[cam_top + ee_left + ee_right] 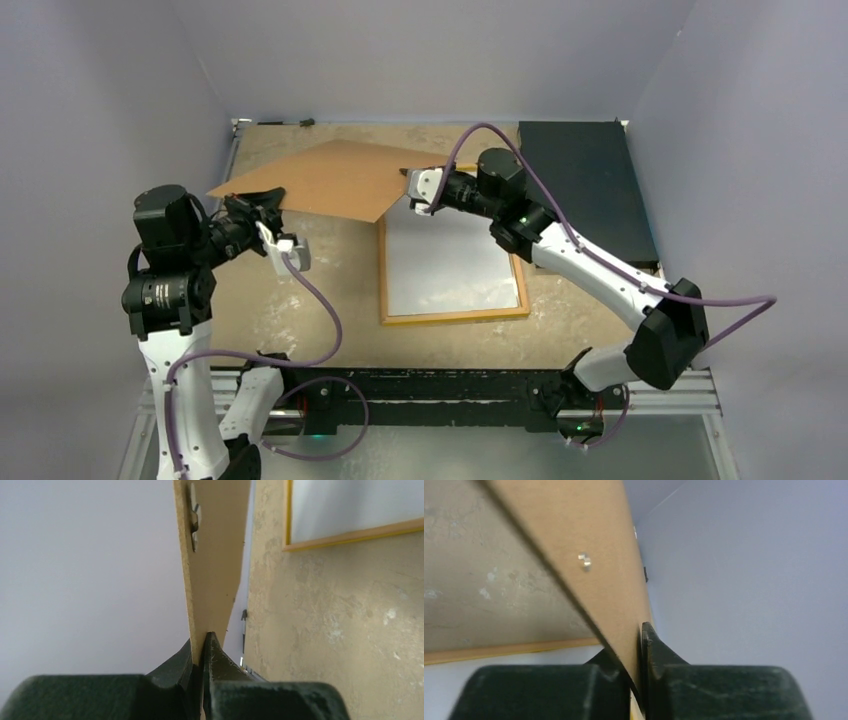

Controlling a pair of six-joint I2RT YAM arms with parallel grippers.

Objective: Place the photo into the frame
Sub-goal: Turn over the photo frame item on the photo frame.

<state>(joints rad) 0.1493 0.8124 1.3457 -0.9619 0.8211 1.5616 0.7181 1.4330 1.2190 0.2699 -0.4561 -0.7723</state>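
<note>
The frame (452, 316) lies flat on the table at the middle, with a thin yellow-wood border. Its inside is plain white (450, 265); this may be the photo's white back, but no printed side shows. The brown backing board (330, 178) hangs tilted in the air over the frame's far left corner. My left gripper (268, 208) is shut on the board's left corner (215, 555). My right gripper (412, 186) is shut on its right edge (589, 540). The frame's border also shows in the left wrist view (350, 535) and the right wrist view (499, 650).
A dark rectangular mat (585, 190) lies at the back right, beside the frame. A metal clip (194, 522) sits on the board's face. Grey walls close in on the left, back and right. The table (300, 300) is mottled tan.
</note>
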